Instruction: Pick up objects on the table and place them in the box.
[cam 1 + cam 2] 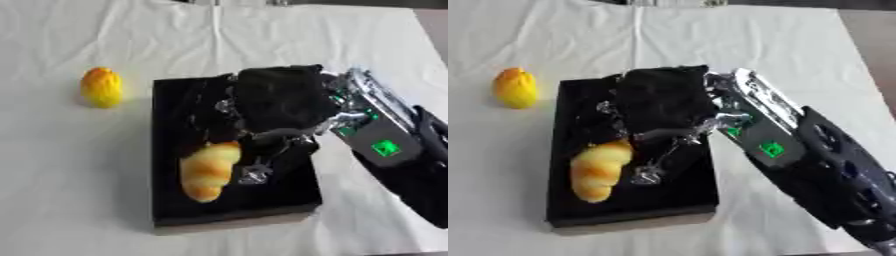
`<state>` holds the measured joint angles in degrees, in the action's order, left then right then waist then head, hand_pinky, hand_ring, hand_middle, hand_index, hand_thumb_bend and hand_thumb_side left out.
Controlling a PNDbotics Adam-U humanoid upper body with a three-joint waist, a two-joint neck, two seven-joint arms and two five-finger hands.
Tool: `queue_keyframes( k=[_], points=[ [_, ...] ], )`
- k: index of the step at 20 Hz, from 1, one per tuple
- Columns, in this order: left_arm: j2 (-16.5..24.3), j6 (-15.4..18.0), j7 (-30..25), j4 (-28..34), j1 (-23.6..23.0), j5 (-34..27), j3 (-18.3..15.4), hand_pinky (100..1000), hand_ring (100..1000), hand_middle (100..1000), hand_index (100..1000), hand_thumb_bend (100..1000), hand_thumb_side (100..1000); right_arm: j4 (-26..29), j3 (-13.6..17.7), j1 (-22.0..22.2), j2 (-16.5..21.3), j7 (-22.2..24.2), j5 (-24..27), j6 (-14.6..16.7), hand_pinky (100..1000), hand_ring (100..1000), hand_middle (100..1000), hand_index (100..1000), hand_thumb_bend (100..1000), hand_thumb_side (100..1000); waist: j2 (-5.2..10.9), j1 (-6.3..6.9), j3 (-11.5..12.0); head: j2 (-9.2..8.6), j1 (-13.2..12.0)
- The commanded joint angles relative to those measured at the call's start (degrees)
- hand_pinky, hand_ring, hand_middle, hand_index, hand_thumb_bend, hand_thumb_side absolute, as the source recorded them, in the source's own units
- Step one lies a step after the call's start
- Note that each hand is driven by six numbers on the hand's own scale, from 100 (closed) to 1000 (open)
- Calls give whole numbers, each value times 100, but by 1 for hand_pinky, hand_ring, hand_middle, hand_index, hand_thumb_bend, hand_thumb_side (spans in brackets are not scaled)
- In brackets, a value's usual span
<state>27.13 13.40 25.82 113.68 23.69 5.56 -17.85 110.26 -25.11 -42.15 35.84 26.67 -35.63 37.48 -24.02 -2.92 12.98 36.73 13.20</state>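
Where the table (52,200) lies nearest the camera, white cloth covers it, wrinkled, bare at the front edge. Just beyond sits the black box (262,200), rectangular, long side running away from the camera, slightly askew, pale base edge showing along its near side. Inside the box, left-of-centre and toward the near end, lies a croissant-shaped pastry (208,171), golden with paler stripes, tilted with its upper tip pointing to the far right. Right hand (665,107) reaches in from the lower right, black forearm with silver joints and a small green-lit panel, palm over the far half of the box. Its fingers (654,167) reach level over the box, extended and relaxed, silver tips just beside the pastry's right side; whether they touch it cannot be told. Nothing is gripped, hand released. Farther back and to the left, outside the box and apart from it, a yellow-orange rounded fruit-like object (101,87) stands on the cloth. Cloth folds run toward the far edge of the table. Left hand shows in neither view.
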Motion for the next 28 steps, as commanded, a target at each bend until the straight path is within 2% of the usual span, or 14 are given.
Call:
queue_keyframes(
  k=[1,2,3,8,11,13,14,15,16,19,21,23,26,28],
  points=[
    [91,-5,-42,92,19,-34,-13,839,870,776,914,124,609,-2,96,-32,12,183,-89,81,912,1000,879,942,239,395,106,36,3,-24,-19],
    [89,-6,-47,92,14,-34,-11,839,870,776,914,124,609,-12,149,-29,11,164,-106,51,918,1000,907,952,227,472,106,39,-2,-28,-24],
    [86,-3,-54,92,8,-32,-7,839,870,776,914,124,609,-16,198,-26,17,129,-140,13,918,1000,911,953,214,505,106,42,-6,-31,-25],
    [80,1,-77,92,-4,-31,5,839,871,776,915,123,611,30,296,-4,58,-43,-331,-65,914,1000,916,953,274,489,111,46,-13,-28,-23],
    [78,-2,-80,92,-3,-35,8,839,870,776,915,122,610,81,353,9,69,-118,-333,-105,912,1000,900,945,281,430,118,50,-14,-34,-25],
    [83,0,-84,92,-11,-34,12,839,871,777,914,121,611,128,425,33,82,-208,-238,-218,904,1000,884,940,270,342,124,53,-16,-49,-30],
    [86,0,-87,92,-12,-34,16,839,870,777,915,122,610,171,478,46,94,-280,-159,-312,897,1000,871,938,247,275,128,56,-19,-58,-33],
    [89,2,-90,92,-9,-34,20,839,870,776,914,123,608,225,535,61,111,-364,-57,-421,889,1000,845,936,211,169,132,58,-22,-69,-37],
    [95,6,-94,92,-3,-31,25,839,870,776,914,124,606,294,634,79,144,-516,126,-571,886,990,824,935,186,100,137,63,-30,-83,-48],
    [132,13,-107,92,9,-2,49,840,869,776,914,127,598,416,1062,87,445,-1181,968,-996,882,967,785,912,149,100,164,74,-64,-110,-97],
    [167,18,-128,92,23,20,80,840,869,776,913,129,596,429,1496,125,794,-1787,1641,-1201,891,966,771,907,103,100,184,75,-99,-120,-149],
    [202,24,-160,92,44,32,119,839,868,776,913,129,594,432,1899,254,1134,-2249,2352,-1449,911,970,756,899,100,100,196,73,-135,-132,-208],
    [283,32,-224,92,89,82,179,840,867,776,914,129,583,433,2475,669,1569,-2670,3425,-1770,935,968,728,884,100,100,189,75,-193,-147,-311],
    [376,32,-271,92,105,141,223,840,866,776,914,128,573,433,2877,1106,1807,-2891,4155,-1738,945,962,716,878,100,100,171,91,-238,-148,-402]
  ],
)
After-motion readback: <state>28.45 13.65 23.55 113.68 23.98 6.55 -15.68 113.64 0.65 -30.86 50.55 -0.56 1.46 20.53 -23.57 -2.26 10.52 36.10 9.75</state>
